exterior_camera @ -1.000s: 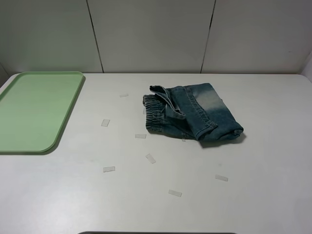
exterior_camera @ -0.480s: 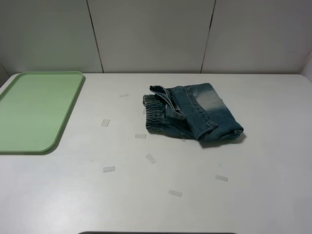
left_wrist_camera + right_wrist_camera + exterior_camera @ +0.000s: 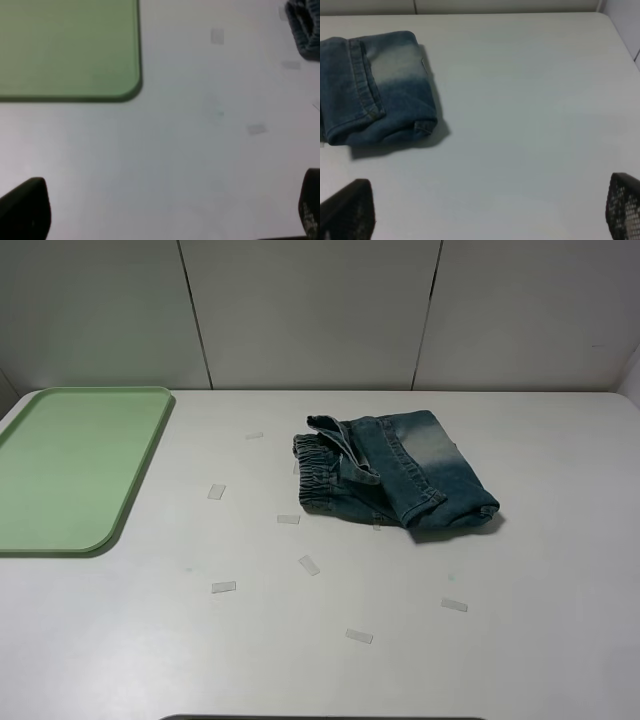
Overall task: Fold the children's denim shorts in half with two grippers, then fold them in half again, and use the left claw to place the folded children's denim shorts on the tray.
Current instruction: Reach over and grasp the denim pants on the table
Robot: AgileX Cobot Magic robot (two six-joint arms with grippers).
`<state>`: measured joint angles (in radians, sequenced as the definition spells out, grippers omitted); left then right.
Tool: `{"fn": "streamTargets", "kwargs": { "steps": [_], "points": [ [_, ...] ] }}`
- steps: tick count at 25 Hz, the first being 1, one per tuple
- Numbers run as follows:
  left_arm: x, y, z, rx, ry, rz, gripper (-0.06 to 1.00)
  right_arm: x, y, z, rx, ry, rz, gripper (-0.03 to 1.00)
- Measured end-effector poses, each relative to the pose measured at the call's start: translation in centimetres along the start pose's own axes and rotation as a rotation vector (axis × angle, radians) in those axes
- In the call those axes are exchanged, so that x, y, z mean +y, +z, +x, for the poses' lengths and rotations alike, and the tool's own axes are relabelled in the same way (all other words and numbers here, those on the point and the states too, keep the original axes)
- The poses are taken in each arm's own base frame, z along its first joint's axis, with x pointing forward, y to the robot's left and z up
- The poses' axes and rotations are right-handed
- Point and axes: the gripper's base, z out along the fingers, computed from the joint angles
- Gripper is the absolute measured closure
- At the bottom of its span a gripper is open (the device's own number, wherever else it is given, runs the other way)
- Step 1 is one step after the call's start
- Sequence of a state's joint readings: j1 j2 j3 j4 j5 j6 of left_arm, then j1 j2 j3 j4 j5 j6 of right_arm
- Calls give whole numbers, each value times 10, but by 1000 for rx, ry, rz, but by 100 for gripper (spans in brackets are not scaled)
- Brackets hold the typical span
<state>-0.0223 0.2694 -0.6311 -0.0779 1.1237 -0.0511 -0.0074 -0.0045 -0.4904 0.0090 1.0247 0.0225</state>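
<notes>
The children's denim shorts [image 3: 400, 475] lie bunched and folded on the white table, right of centre, with the gathered waistband facing left. The pale green tray [image 3: 70, 465] lies bare at the far left. Neither arm shows in the exterior view. In the left wrist view my left gripper [image 3: 167, 210] is open and empty above bare table, with the tray [image 3: 65, 45] and a bit of the shorts' waistband [image 3: 302, 25] ahead of it. In the right wrist view my right gripper [image 3: 485, 207] is open and empty, apart from the shorts [image 3: 375, 85].
Several small clear tape strips [image 3: 309, 565] are stuck on the table between the tray and the shorts and in front of them. A grey panelled wall [image 3: 310, 310] stands behind the table's far edge.
</notes>
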Motion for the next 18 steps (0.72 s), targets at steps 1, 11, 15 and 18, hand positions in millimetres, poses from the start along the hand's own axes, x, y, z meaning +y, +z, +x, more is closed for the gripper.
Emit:
{"fn": "streamTargets", "kwargs": {
  "steps": [1, 11, 15, 18],
  "points": [
    [-1, 5, -11, 35, -2, 2, -5, 0, 0, 0, 0, 0, 0, 27],
    [-19, 98, -99, 284, 40, 49, -5, 0, 0, 0, 0, 0, 0, 27],
    [-41, 152, -113, 355, 85, 93, -5, 0, 0, 0, 0, 0, 0, 27],
    [-67, 189, -115, 396, 102, 128, -5, 0, 0, 0, 0, 0, 0, 27]
  ]
}}
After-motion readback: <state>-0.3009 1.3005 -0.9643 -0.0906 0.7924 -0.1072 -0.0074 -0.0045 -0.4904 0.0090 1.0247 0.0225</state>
